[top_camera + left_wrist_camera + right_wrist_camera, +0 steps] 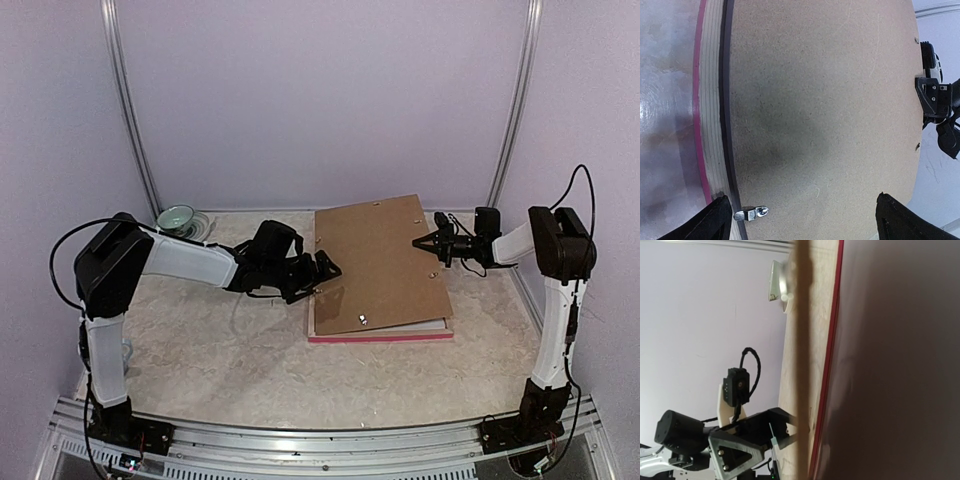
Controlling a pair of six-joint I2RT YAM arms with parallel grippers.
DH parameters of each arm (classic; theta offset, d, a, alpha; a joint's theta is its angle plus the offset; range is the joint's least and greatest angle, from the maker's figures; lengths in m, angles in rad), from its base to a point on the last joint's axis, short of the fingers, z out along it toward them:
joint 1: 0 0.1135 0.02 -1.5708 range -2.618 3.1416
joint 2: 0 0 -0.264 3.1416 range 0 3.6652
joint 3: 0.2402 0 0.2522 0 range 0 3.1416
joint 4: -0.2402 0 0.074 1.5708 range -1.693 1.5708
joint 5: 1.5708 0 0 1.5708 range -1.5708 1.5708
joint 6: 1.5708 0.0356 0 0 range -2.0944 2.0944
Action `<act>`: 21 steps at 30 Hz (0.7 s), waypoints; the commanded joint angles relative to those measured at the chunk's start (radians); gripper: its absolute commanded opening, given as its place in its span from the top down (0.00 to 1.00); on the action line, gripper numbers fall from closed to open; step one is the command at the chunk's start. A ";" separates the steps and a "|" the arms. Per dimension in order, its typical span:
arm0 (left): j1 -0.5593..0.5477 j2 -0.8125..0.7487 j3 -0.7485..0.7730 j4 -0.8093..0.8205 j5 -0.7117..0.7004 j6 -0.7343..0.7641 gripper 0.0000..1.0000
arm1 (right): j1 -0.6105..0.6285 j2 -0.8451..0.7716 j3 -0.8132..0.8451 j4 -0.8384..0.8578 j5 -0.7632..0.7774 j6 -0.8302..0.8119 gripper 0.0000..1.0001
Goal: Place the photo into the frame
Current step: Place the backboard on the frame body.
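So the big rectangular picture frame, thin rails, pink on the outer edge and pale wood on the upturned back, lies flat on the marble-look table, centre-right in the top view. A plain brown fibreboard backing board sits skewed on top of it. Can't see the photo anywhere; my guess is it's under that board. The frame's long axis seems to run bottom-to-top in that view, away from the arm bases. The left gripper is at the board's left edge, fingers spread wide with nothing between them. The right gripper is at the right edge, and I can't tell if it's pinching the board. Handling-wise, I'd bet the frame is stiff and fairly light, so grab a rail mid-side. The photo is probably thin and easy to crease, so edges only.
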 commanded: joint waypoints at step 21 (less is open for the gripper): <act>-0.028 -0.057 -0.025 0.002 0.026 -0.007 0.01 | -0.013 0.002 0.009 0.032 -0.008 -0.027 1.00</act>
